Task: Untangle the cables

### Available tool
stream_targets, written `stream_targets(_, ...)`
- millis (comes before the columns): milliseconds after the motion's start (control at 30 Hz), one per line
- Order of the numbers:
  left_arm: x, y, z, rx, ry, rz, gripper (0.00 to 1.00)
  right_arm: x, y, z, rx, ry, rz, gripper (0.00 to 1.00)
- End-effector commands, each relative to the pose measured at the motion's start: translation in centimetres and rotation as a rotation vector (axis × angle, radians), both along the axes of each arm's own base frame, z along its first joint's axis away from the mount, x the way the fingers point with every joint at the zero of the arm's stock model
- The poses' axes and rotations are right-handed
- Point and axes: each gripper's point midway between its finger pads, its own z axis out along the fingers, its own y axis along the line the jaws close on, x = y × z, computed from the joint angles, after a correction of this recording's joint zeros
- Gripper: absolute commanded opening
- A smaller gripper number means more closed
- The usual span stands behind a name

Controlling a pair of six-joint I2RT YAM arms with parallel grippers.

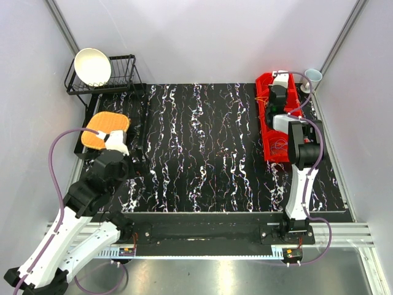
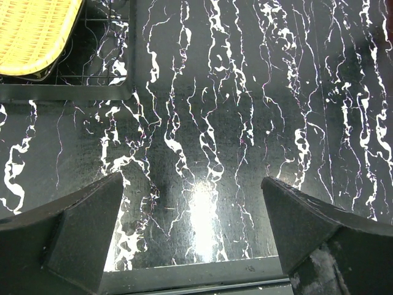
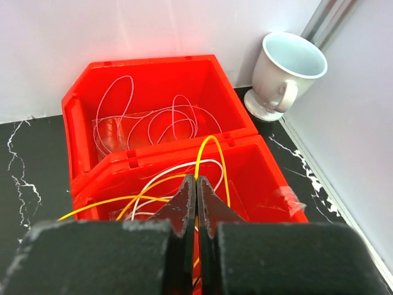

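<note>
**Cables: lying loose in three red bins, right jaws closed among them**

Looping as thin pale strands across the floor of the far red bin, and as yellow, orange and white strands in the middle red bin. Sitting end to end, all three bins, at the far right of the black marbled table. Arching one yellow strand up in front of the wall between the bins, rising from right at the tips of the right gripper. Pressing those fingers flat together with no gap showing, low over the middle bin; failing to show whether any strand is pinched between them. Hanging the left gripper spread wide over bare table at the near left, gripping nothing and well apart from the bins. Showing a yellow woven tray just beyond it, resting on a black wire grid. Leaning a white bowl in the black dish rack at the far left. Standing a white mug near the far bin's right corner.
</note>
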Motion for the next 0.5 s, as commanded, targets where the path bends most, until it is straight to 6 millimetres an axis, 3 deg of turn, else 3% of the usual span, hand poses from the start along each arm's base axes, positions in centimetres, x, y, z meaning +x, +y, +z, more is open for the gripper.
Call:
stream_targets(0,0.4,-0.4,1.1,-0.031,-0.057,-0.018,0.99,-0.6,0.0,4.0,0.067,-0.058,-0.019,0.0)
stream_targets(100,0.4,-0.4,1.2,-0.032,-0.059,-0.019,0.99,-1.1,-0.5,2.4,0.094,0.007,-0.07,0.0)
stream_targets(400,0.3,-0.4,1.3,-0.038,-0.067,-0.018,0.99,-0.9,-1.0,0.7,0.139,0.114,-0.139,0.0)
stream_targets(467,0.2,-0.3,1.4,-0.039,-0.068,-0.018,0.99,-0.7,-0.6,0.7,0.149,0.121,-0.118,0.09)
